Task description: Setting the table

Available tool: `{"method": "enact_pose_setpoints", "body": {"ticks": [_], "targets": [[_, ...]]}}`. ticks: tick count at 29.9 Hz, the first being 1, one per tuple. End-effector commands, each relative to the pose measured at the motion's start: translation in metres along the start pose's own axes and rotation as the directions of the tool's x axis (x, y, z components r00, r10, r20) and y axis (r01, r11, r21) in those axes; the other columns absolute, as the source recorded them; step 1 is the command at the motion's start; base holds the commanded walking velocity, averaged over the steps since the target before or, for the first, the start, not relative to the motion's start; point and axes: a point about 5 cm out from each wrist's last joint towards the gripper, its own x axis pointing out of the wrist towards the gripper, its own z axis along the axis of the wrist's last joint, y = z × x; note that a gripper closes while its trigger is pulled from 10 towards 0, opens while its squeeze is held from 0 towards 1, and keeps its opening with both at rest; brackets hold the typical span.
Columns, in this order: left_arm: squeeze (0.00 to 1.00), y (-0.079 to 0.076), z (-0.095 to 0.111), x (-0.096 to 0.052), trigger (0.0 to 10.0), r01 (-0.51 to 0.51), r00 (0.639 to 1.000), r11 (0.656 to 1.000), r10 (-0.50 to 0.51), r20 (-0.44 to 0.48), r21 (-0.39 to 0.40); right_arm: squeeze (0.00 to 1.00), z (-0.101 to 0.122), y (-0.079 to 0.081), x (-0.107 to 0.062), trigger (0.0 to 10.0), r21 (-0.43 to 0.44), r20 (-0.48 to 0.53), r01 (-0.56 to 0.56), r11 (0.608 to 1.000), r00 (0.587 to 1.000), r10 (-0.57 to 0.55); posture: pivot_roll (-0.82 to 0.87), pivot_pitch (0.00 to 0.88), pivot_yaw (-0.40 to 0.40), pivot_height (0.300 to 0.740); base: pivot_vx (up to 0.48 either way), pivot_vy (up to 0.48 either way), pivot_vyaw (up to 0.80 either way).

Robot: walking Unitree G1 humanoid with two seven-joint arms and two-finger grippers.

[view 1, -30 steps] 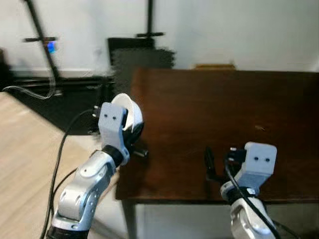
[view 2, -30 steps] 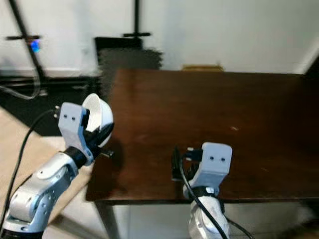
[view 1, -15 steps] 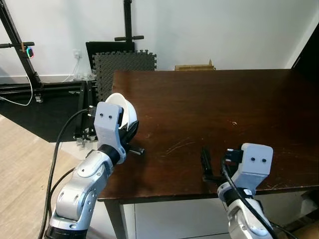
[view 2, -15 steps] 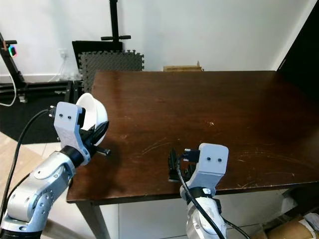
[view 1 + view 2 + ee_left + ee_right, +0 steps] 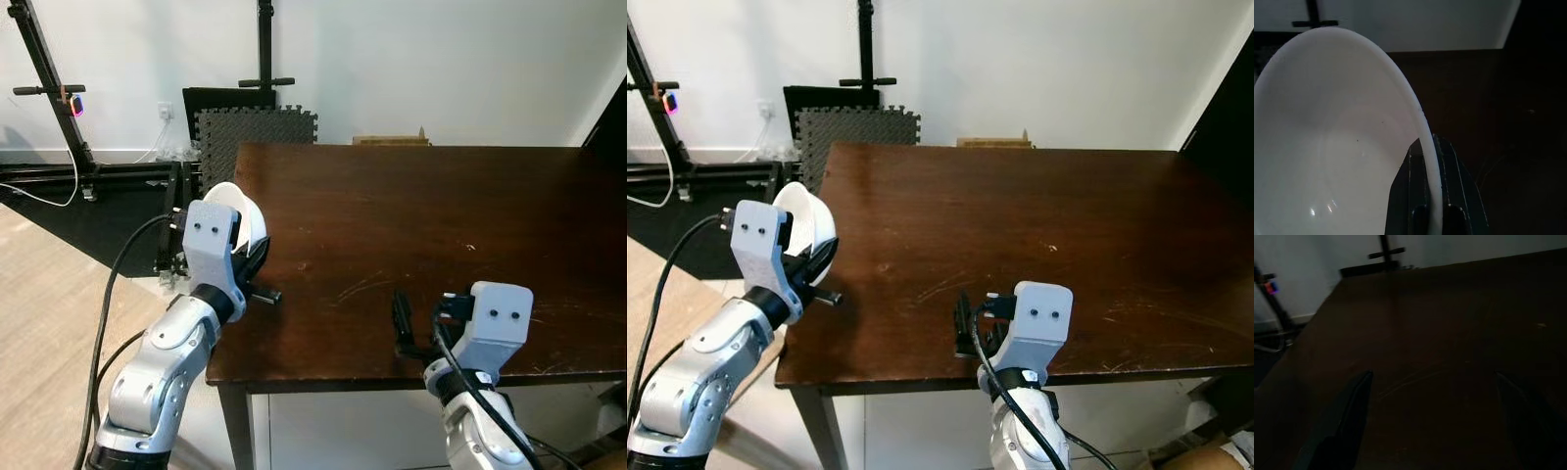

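Left gripper (image 5: 1432, 196) pinches the rim of a white bowl (image 5: 243, 217), one finger inside and one outside, holding it tilted in the air at the left edge of the dark wooden table (image 5: 431, 215). Right gripper (image 5: 1435, 421), fingers spread wide, hovers over the table's near edge. Foam mat (image 5: 257, 132) leans against the wall beyond.

Home room, dark wooden table (image 5: 421, 215), foam mats (image 5: 257, 132), black stand (image 5: 263, 44), white wall
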Motion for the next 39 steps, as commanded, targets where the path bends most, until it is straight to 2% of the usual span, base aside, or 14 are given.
{"method": "enact_pose_setpoints", "body": {"ticks": [1, 4, 12, 15, 27, 28, 30, 31, 32, 33, 34, 37, 38, 39], "targets": [[0.00, -0.002, -0.003, -0.001, 10.0, 0.000, 1.000, 1.000, 0.000, -0.007, 0.000, 0.00, -0.004, -0.004, -0.002, 10.0, -0.012, -0.018, 0.016, 1.000, 1.000, -0.017, -0.01, 0.121, 0.031, 0.740, 0.000, -0.480, 0.00], [0.00, -0.002, -0.003, 0.000, 10.0, 0.000, 1.000, 1.000, 0.000, -0.007, -0.005, 0.00, -0.004, -0.004, -0.003, 10.0, -0.012, -0.019, 0.018, 1.000, 1.000, -0.018, -0.01, 0.122, 0.032, 0.740, 0.000, -0.477, 0.00], [0.00, 0.000, -0.004, 0.000, 10.0, -0.017, 1.000, 0.998, 0.017, -0.008, -0.056, 0.00, -0.004, -0.004, -0.003, 10.0, -0.013, -0.022, 0.020, 1.000, 1.000, -0.020, -0.01, 0.124, 0.033, 0.740, 0.000, 0.000, 0.00], [0.00, 0.000, -0.006, -0.001, 10.0, -0.022, 1.000, 0.996, 0.021, -0.017, -0.084, 0.00, -0.004, -0.004, -0.003, 10.0, -0.013, -0.024, 0.020, 1.000, 1.000, -0.020, -0.01, 0.126, 0.030, 0.740, 0.000, 0.476, 0.00], [0.00, -0.001, -0.008, -0.001, 10.0, -0.021, 1.000, 0.997, 0.020, -0.020, -0.073, 0.00, -0.005, -0.004, -0.004, 10.0, -0.016, -0.027, 0.013, 1.000, 1.000, -0.014, -0.02, 0.123, 0.027, 0.740, 0.000, 0.394, 0.00], [0.00, -0.004, -0.012, -0.001, 10.0, 0.029, 0.998, 0.999, -0.031, -0.058, -0.035, 0.00, -0.005, -0.004, -0.004, 10.0, -0.016, -0.026, 0.012, 1.000, 1.000, -0.013, -0.02, 0.123, 0.027, 0.740, 0.000, 0.000, 0.00], [0.00, -0.005, -0.014, 0.000, 10.0, 0.057, 0.995, 0.998, -0.059, -0.086, -0.019, 0.00, -0.005, -0.003, -0.004, 10.0, -0.016, -0.026, 0.012, 1.000, 1.000, -0.012, -0.02, 0.120, 0.028, 0.740, 0.000, 0.000, 0.00], [0.00, -0.006, -0.017, 0.000, 10.0, 0.120, 0.985, 0.992, -0.115, -0.127, 0.033, 0.00, -0.005, -0.003, -0.003, 10.0, -0.016, -0.025, 0.011, 1.000, 1.000, -0.012, -0.02, 0.120, 0.028, 0.740, 0.000, 0.000, 0.00], [0.00, -0.006, -0.017, 0.000, 10.0, 0.120, 0.985, 0.992, -0.115, -0.127, 0.033, 0.00, -0.005, -0.003, -0.003, 10.0, -0.016, -0.025, 0.011, 1.000, 1.000, -0.012, -0.02, 0.120, 0.028, 0.740, 0.000, 0.000, 0.00], [0.00, -0.005, -0.022, 0.000, 10.0, 0.202, 0.964, 0.975, -0.181, -0.193, 0.095, 0.00, -0.005, -0.003, -0.003, 10.0, -0.016, -0.023, 0.010, 1.000, 1.000, -0.011, -0.01, 0.117, 0.029, 0.740, 0.000, 0.000, 0.00], [0.00, -0.004, -0.023, 0.000, 10.0, 0.226, 0.956, 0.968, -0.199, -0.214, 0.111, 0.00, -0.005, -0.003, -0.003, 10.0, -0.016, -0.023, 0.010, 1.000, 1.000, -0.010, -0.01, 0.117, 0.029, 0.740, 0.000, 0.000, 0.00], [0.00, 0.003, -0.007, 0.006, 10.0, 0.284, 0.951, 0.936, -0.248, -0.183, 0.207, 0.00, -0.005, -0.002, -0.002, 10.0, -0.017, -0.022, 0.009, 1.000, 1.000, -0.009, -0.01, 0.118, 0.026, 0.740, 0.000, 0.000, 0.00], [0.00, 0.003, -0.007, 0.006, 10.0, 0.284, 0.951, 0.936, -0.248, -0.183, 0.207, 0.00, -0.005, -0.002, -0.002, 10.0, -0.017, -0.022, 0.009, 1.000, 1.000, -0.009, -0.01, 0.118, 0.026, 0.740, 0.000, 0.000, 0.00], [0.00, 0.005, 0.003, 0.010, 10.0, 0.318, 0.945, 0.908, -0.282, -0.164, 0.274, 0.00, -0.004, -0.002, -0.002, 10.0, -0.017, -0.021, 0.009, 1.000, 1.000, -0.009, -0.01, 0.118, 0.026, 0.740, 0.000, 0.000, 0.00]]}}
